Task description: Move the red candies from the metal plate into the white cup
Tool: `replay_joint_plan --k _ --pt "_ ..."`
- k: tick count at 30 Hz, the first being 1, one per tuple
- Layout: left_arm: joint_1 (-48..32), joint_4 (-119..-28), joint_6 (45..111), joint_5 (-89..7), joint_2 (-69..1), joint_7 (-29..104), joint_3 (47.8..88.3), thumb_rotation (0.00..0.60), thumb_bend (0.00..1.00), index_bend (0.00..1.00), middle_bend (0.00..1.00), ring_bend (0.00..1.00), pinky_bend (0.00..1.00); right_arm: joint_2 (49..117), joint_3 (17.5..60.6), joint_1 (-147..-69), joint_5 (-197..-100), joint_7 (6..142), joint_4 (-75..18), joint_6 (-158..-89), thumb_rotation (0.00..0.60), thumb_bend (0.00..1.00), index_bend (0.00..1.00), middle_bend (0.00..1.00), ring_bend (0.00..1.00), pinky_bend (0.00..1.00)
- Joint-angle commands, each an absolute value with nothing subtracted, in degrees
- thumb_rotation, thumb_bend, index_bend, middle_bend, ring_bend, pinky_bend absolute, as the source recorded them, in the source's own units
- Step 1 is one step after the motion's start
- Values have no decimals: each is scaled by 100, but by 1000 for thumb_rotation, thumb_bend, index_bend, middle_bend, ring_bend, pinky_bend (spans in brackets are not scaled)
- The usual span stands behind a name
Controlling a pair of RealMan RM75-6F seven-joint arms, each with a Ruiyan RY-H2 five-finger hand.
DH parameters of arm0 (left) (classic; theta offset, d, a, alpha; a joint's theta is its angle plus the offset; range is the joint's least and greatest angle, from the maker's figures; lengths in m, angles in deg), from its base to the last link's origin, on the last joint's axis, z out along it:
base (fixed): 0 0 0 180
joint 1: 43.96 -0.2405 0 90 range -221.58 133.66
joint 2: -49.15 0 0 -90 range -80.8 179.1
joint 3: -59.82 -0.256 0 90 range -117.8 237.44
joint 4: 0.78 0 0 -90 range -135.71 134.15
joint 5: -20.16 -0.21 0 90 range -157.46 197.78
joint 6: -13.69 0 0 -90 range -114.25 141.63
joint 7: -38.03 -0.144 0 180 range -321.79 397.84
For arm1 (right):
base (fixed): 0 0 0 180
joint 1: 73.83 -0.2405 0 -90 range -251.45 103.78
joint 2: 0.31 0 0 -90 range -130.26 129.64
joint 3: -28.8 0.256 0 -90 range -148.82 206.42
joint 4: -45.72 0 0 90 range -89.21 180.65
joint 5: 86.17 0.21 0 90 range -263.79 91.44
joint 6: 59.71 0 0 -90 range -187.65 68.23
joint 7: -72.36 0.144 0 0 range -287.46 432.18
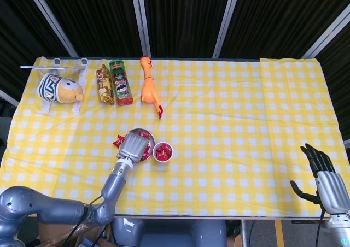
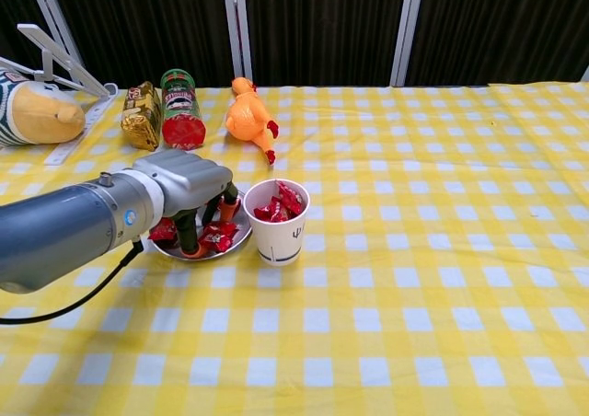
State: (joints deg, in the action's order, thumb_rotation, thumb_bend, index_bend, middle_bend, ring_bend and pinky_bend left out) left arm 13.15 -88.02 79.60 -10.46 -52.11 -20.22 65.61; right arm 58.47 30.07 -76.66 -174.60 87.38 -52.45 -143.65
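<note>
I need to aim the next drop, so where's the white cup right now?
The white cup stands on the left half of the table, right beside the metal plate where the left hand works, in front of the rubber chicken.

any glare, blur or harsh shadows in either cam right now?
Head view: even light, sharp, no glare on the cloth; the backdrop is dark. Chest view: crisp too, with a soft shadow under the left robot hand over the plate; the cup is not blown out.

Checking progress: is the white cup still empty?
No, the white cup already holds several red candies that show above its rim.
</note>
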Motion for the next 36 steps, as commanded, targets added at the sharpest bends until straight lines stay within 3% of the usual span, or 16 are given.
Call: replay_joint_plan --k 1,18,30,36 --pt "1297 -8753 7944 -1087 -5240 -2006 6543 600 395 451 520 880 951 5856 3000 -7661 -17463 8735 -5239 -14367 600 385 0 0 0 0" --pt "1137 -9083 8137 -1397 -4910 -1860 6648 600 434 480 564 883 953 5857 3000 -7650 -17461 8744 -5258 -14383 600 386 0 0 0 0" --pt "1199 -10434 8537 -1850 -4121 -1825 7119 600 434 478 562 883 952 5861 3005 -7652 -17458 8744 -5255 -14382 600 386 0 0 0 0" --pt "1362 -10805 8540 -1874 -4117 -1945 7227 600 434 476 560 883 953 5863 3009 -7652 -17451 8731 -5257 -14383 600 386 0 0 0 0"
